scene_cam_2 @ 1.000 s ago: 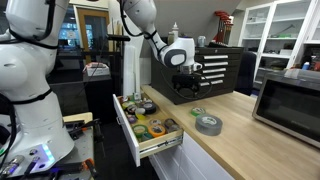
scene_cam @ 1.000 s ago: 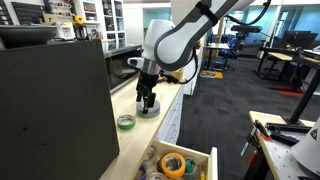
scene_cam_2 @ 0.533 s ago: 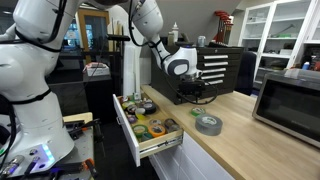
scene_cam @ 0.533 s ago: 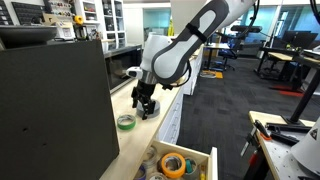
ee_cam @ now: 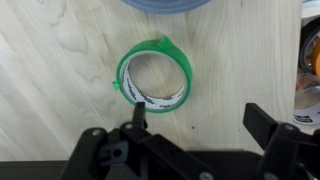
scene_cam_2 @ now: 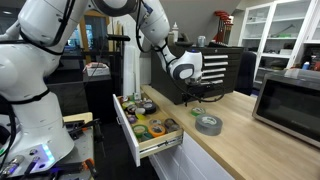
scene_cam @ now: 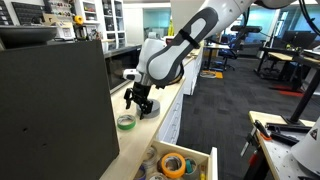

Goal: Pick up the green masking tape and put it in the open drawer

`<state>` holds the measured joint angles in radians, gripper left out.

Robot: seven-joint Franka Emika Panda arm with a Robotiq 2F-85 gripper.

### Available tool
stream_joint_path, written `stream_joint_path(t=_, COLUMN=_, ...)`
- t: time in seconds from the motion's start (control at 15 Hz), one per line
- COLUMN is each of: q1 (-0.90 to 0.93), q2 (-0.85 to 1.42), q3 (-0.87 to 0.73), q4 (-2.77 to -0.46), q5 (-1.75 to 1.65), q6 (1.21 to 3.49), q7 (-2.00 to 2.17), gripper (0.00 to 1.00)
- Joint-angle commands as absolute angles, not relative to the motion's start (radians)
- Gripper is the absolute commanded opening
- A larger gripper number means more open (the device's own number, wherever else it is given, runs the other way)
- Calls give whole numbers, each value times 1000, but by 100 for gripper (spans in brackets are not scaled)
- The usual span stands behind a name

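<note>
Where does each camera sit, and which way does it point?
Exterior view: beyond the open drawer, looking along the counter at the green masking tape; arm and gripper show.
Exterior view: facing the drawer front from the aisle, across the counter; arm shows.
Wrist view: straight down on the tape; gripper fingers show.
Both exterior views share drawer and arm.

Your surface: pale wood grain, smooth, matt. Green masking tape: papery and matt outside, with a whitish inner core showing a slight sheen. Your end effector: black, matt, plastic-looking. Grey roll: dull finish.
</note>
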<state>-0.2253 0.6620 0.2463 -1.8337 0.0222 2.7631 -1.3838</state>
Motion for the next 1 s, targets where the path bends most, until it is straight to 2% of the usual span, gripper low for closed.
stream_joint_path(t=0.0, q1=-262, q2=721, q3=284, q4=-1774, q5=21, q6=2744, q7=-1483, gripper=100)
stream_joint_path(t=0.93, q1=-231, q2=834, q3=261, q4=-1648, q5=13, q6=2626, q7=-1532, gripper=100)
